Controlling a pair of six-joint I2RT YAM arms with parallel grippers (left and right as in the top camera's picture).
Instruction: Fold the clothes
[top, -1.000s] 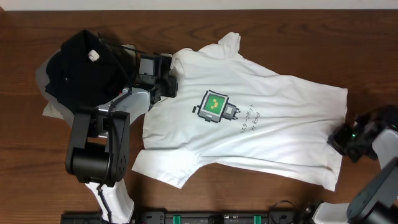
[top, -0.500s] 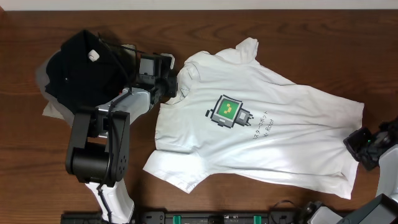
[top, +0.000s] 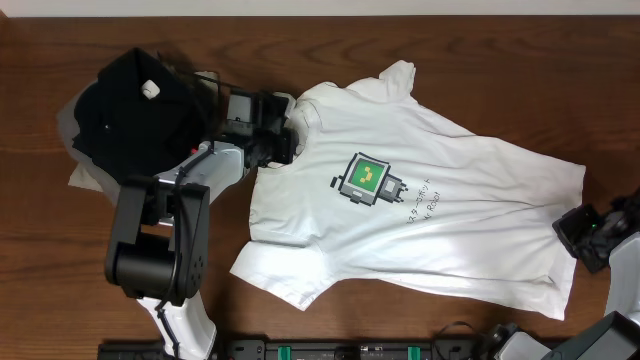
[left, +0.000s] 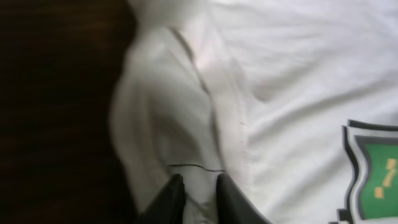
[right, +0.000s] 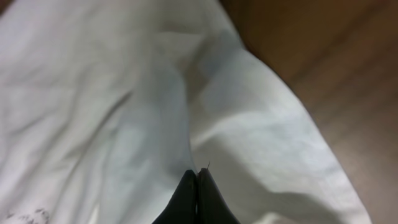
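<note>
The clothes, a white T-shirt (top: 430, 220) with a green-and-grey robot print (top: 367, 180), lie spread face up across the wooden table (top: 500, 60), collar to the left. My left gripper (top: 284, 140) is at the collar. In the left wrist view its jaws (left: 199, 186) stand slightly apart, with collar cloth (left: 186, 118) lying between them. My right gripper (top: 572, 232) sits at the hem on the far right. The right wrist view shows it (right: 197, 174) shut on a fold of the white cloth (right: 93, 93).
A black folded garment (top: 135, 105) with a white tag (top: 150, 88) lies at the back left on a grey folded garment (top: 72, 135), just behind my left arm (top: 160, 240). A black strip (top: 350, 350) runs along the front edge.
The shirt slid to the right with the right gripper, then stopped. The left jaws have since parted a little at the collar. The right gripper stays shut on the hem.
</note>
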